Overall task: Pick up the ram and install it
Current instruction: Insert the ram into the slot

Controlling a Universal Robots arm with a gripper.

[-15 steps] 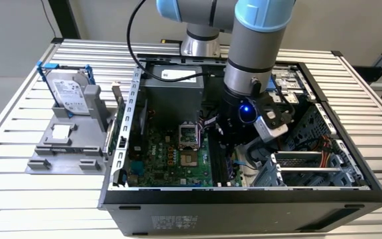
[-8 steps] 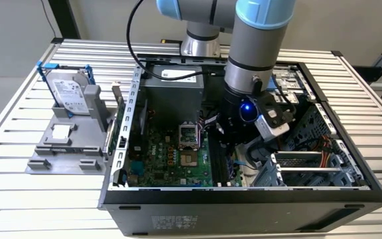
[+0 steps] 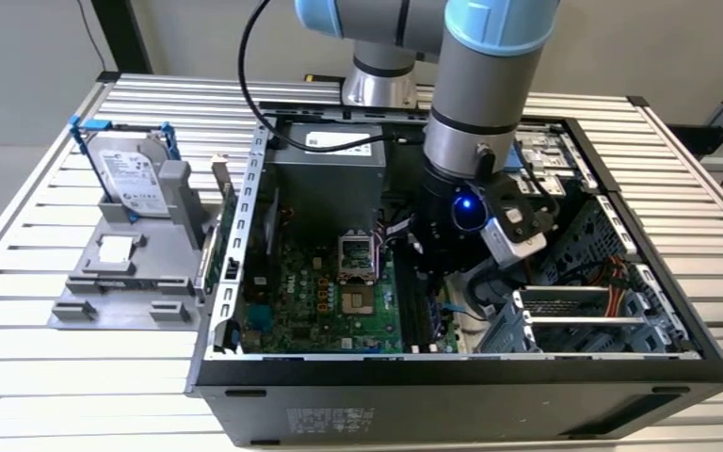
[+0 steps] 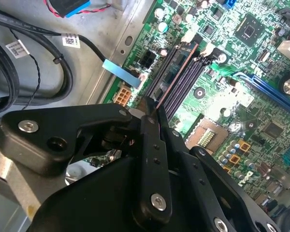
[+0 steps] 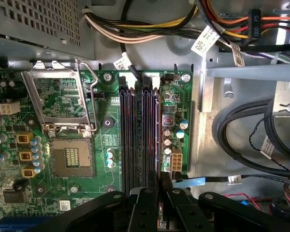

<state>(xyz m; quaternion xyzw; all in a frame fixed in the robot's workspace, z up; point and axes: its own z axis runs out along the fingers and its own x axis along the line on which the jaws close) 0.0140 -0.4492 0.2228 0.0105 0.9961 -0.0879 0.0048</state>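
Gripper (image 4: 152, 113) clamped on the ram (image 4: 176, 72), which stands edge-on in the outermost memory slot (image 5: 153, 135) of the green motherboard (image 5: 108, 121).

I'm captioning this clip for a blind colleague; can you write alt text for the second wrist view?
The black gripper holds the ram edge-on over the dark memory slots of the green motherboard. Black cables lie on the grey case floor beside the board.
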